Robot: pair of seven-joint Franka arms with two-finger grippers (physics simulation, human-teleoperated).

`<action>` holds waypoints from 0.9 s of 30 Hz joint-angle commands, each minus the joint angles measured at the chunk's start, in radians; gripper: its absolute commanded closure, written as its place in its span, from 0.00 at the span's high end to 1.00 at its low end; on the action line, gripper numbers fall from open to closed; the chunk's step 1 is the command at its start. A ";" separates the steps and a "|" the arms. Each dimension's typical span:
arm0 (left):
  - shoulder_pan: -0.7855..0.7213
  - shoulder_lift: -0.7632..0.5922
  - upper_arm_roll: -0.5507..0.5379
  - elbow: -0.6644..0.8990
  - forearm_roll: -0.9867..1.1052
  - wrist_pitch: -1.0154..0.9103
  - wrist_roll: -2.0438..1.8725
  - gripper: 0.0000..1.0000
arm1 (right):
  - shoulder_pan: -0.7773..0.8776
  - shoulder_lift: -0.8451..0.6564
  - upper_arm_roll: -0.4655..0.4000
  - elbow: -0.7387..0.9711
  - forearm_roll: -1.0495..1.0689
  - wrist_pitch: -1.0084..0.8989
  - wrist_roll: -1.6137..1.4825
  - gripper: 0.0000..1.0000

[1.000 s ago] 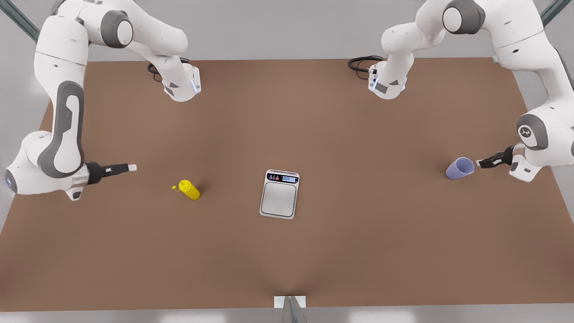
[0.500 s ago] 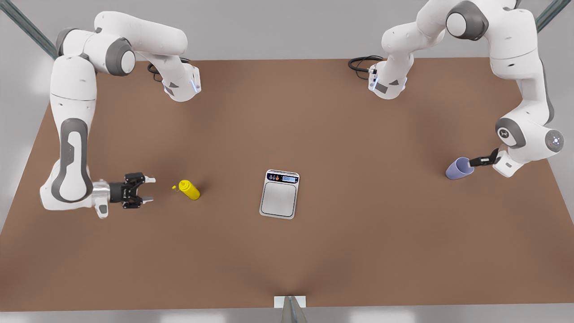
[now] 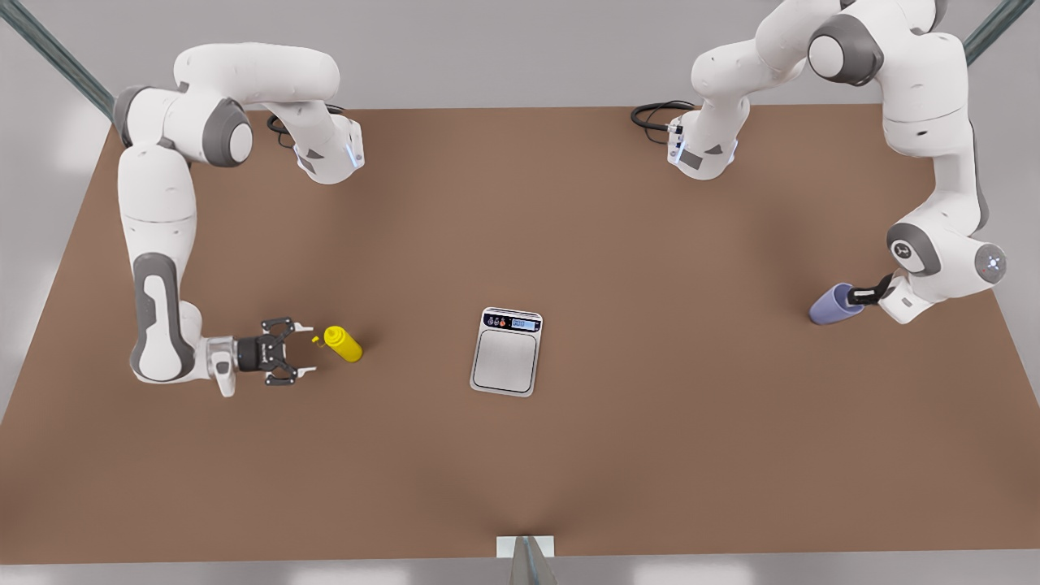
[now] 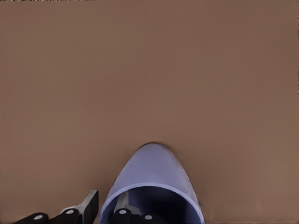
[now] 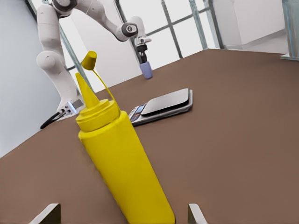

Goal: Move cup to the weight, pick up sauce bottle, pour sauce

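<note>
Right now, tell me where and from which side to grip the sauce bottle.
Grip the sauce bottle around its straight cylindrical body, below the shoulder. Come in level from the front view's left, where the right gripper already sits with open jaws. The nozzle is too thin and tapered, and its tethered cap dangles there.

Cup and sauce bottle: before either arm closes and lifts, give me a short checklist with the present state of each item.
1. Left pincer at the cup: ok; one finger reaches inside the rim, the other sits outside the wall.
2. Left pincer closed on the wall: cannot tell.
3. Cup standing upright: ok, judged from the right wrist view.
4. Right pincer lined up with the sauce bottle: ok; open, fingertips either side of the bottle's base, not touching.
5. Bottle cap off the nozzle: ok; cap hangs open on its strap.
6. The weight free for the cup: ok; plate bare.
</note>
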 commanded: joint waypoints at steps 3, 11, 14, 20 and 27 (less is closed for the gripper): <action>-0.020 -0.014 -0.005 0.007 -0.014 -0.042 0.111 0.21 | 0.002 0.014 0.000 -0.002 0.040 -0.065 -0.551 1.00; -0.283 -0.026 -0.104 0.387 0.013 -0.376 -0.276 0.21 | 0.007 0.043 0.043 -0.002 0.065 -0.068 -0.551 1.00; -0.410 0.074 -0.196 0.520 0.016 -0.390 -0.605 0.21 | 0.011 0.057 0.058 -0.002 0.072 -0.068 -0.550 1.00; -0.609 0.295 -0.319 0.821 0.013 -0.381 -1.290 0.21 | 0.030 0.068 0.075 -0.002 0.092 -0.067 -0.550 1.00; -0.810 0.396 -0.322 0.997 0.008 -0.284 -1.704 0.21 | 0.048 0.068 0.078 -0.001 0.101 -0.064 -0.545 0.95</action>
